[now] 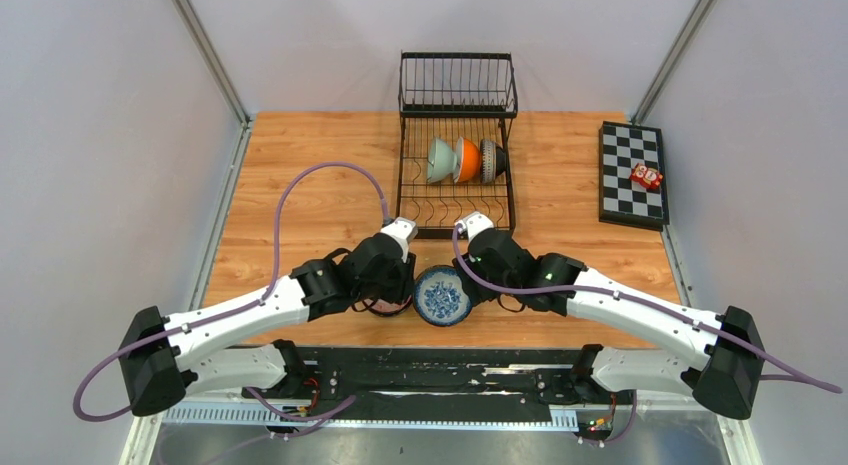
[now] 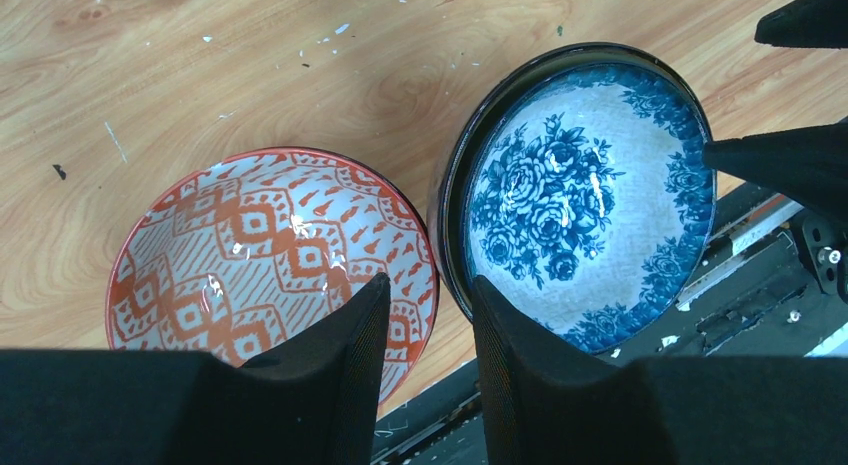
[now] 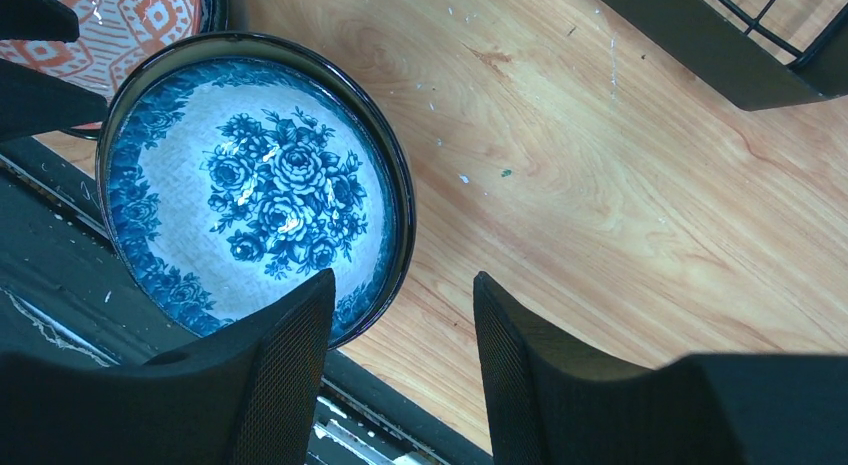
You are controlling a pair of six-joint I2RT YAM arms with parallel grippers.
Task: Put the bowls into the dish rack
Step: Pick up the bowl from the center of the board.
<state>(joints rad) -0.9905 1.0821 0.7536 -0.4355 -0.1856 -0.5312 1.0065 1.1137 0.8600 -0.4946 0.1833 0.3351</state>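
Right wrist view puts the blue-and-white floral bowl (image 3: 255, 185) at the near edge of the table (image 3: 620, 185), its near side over the black base strip, just beside the red-patterned bowl (image 2: 260, 250); whether it lies flat or tipped I cannot tell; the right gripper (image 3: 402, 280) stands wide, one finger above the bowl and the other over bare wood, the dark rim between them and not yet pinched; the left gripper (image 2: 428, 285) stands narrower, partly apart, its gap at the opposite rim, one finger over each bowl, holding nothing that I can see; the step in hand looks like picking up the floral bowl; it should go best if one arm alone closes, low enough to bite the wall, while the other backs clear; further out, the dish rack (image 1: 457, 85) holds three bowls (image 1: 465, 160) on edge, so a free slot nearer the arms suits; the checkered board (image 1: 620, 200) lies well apart at the right.
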